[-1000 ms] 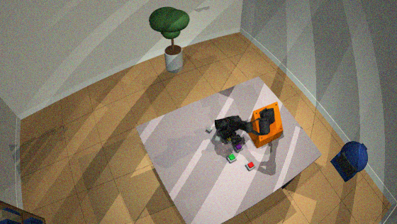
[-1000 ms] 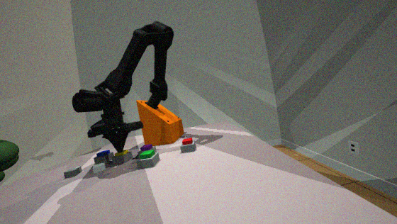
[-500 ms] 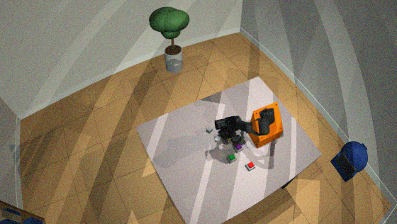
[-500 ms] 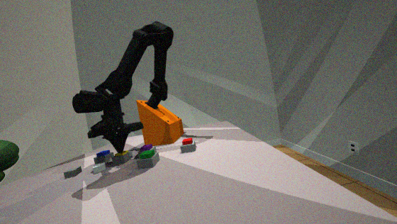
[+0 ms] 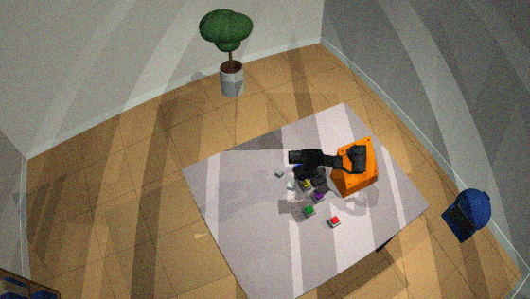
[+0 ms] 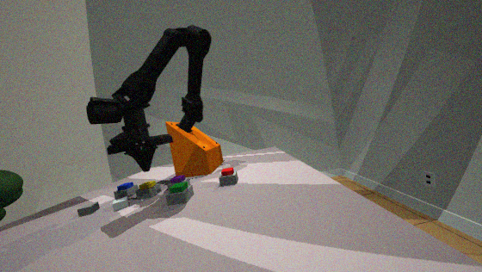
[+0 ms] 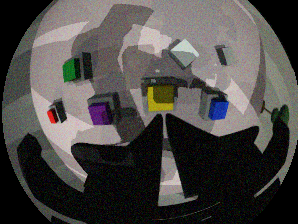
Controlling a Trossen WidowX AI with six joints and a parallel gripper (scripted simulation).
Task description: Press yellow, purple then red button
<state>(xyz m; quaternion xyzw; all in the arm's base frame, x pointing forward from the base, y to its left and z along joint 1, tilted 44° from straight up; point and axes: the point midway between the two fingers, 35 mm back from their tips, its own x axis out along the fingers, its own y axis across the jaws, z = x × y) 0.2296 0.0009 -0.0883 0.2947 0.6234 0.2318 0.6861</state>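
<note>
My gripper (image 6: 147, 170) (image 7: 163, 118) is shut and empty. Its tips point down and hang above the table, near the yellow button and touching nothing. The yellow button (image 5: 306, 184) (image 6: 148, 185) (image 7: 160, 98) stands up on its grey base; in the wrist view it lies just beyond the fingertips, partly in shadow. The purple button (image 5: 318, 195) (image 6: 177, 178) (image 7: 100, 113) is raised, beside the yellow one, left of the tips in the wrist view. The red button (image 5: 335, 220) (image 6: 227, 171) (image 7: 52, 116) is raised, farther off at the far left of the wrist view.
A green button (image 5: 309, 210) (image 6: 178, 187) (image 7: 71, 70) and a blue button (image 6: 125, 186) (image 7: 218, 109) stand around them. A pale block (image 6: 120, 204) (image 7: 184, 53) and a grey block (image 5: 279, 174) (image 6: 89, 209) (image 7: 225, 55) lie nearby. The orange arm base (image 5: 357, 172) (image 6: 194, 155) stands behind.
</note>
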